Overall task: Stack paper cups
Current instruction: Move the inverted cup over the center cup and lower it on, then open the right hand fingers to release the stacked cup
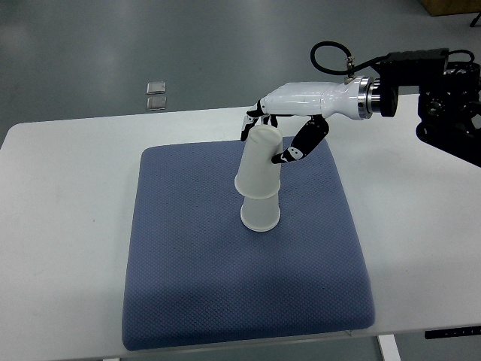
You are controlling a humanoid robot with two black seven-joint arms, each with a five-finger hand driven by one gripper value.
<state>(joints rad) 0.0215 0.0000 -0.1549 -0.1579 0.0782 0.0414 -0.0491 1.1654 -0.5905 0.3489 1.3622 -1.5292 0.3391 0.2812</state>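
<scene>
White table (68,226) viewed steeply from above, with grey floor beyond the far edge. Blue textured mat (225,301) laid at table centre, covering most of the middle area. Lower paper cup (260,212) placed upside down on the mat, slightly far of mat centre. Upper paper cup (259,165) also inverted, held in the air above the lower one and tilted, closed end leaning toward the far right. Right hand (279,131) entered from the right edge on a white forearm with black wrist hardware, positioned at the far side of the cups. Fingers (308,139) curled around the closed end of the upper cup, thumb on the right side, remaining fingertips on the far-left side; contact appears light. Two small clear items (156,95) lying on the floor, far left of the mat, beyond the table edge.
</scene>
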